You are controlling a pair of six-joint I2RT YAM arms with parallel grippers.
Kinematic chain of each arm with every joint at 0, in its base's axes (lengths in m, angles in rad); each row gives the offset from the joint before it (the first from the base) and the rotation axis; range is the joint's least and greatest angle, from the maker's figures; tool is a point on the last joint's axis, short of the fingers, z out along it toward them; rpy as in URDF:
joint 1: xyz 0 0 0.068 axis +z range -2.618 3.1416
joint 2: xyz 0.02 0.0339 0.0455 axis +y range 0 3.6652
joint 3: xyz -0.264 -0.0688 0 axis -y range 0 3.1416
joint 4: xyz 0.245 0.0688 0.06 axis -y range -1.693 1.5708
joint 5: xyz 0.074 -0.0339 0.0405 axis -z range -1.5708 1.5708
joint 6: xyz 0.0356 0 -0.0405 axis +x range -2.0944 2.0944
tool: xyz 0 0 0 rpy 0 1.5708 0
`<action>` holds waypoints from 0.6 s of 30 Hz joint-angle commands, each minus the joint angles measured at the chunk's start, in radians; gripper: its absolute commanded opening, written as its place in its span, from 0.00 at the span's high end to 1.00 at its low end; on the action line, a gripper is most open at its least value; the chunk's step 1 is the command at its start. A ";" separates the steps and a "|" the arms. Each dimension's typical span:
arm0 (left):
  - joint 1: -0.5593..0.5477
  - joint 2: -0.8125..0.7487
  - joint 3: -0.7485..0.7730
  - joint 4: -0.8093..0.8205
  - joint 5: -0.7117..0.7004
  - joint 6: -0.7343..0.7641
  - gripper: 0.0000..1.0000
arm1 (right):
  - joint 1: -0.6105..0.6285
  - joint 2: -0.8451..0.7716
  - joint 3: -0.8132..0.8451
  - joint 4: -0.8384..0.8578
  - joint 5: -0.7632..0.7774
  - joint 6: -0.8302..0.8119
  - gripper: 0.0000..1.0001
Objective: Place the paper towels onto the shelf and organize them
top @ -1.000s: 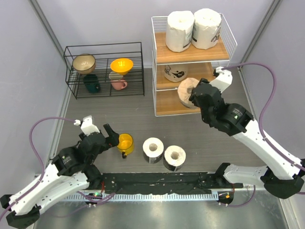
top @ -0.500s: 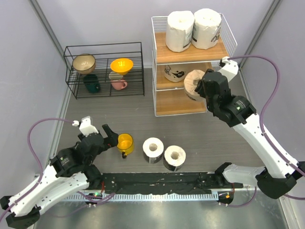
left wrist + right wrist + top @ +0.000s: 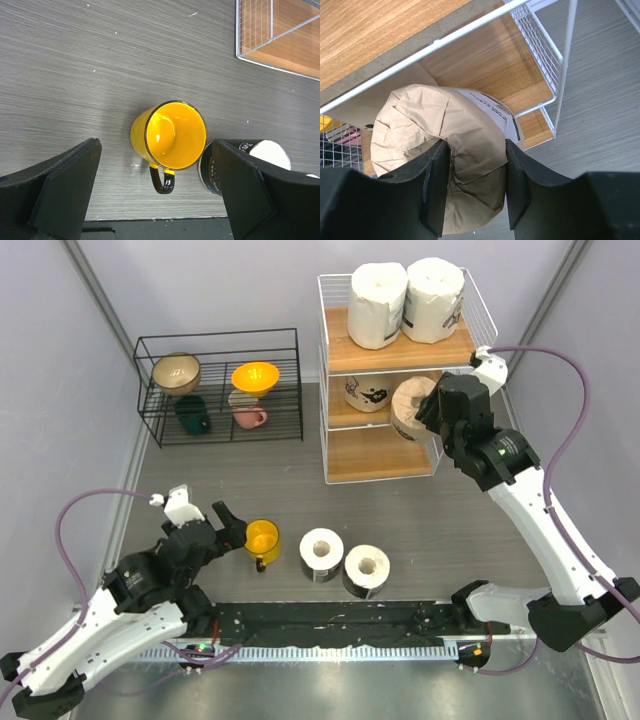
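Brown-paper roll (image 3: 420, 130) clamped in the right tool (image 3: 474, 150) at the shelf's (image 3: 370, 458) middle tier.
Long axis points from the tool inward, beside the printed roll (image 3: 366, 392).

The bench (image 3: 200, 490) is showing grey wood grain, and the shelf (image 3: 400, 355) is pairing white wire with light wooden boards. The white rolls (image 3: 377, 305) are sitting pale on its top board. The beige-brown roll (image 3: 445, 150) is wearing crinkled paper and a white label with black print. The pair of rolls (image 3: 321, 555) near the bench's near edge is showing dark wrappers. The cup (image 3: 170, 135) is glowing yellow, with a black rim and handle. The rack (image 3: 220, 385) is showing black wire.
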 commanded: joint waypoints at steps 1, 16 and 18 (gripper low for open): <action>-0.004 -0.012 0.033 -0.012 -0.029 -0.009 0.00 | -0.028 0.009 0.069 0.089 -0.047 -0.015 0.69; -0.005 -0.006 0.048 -0.014 -0.036 -0.006 0.00 | -0.143 0.081 0.148 0.105 -0.138 -0.021 0.69; -0.005 -0.002 0.051 -0.015 -0.036 -0.005 0.00 | -0.151 0.090 0.159 0.106 -0.150 -0.022 0.69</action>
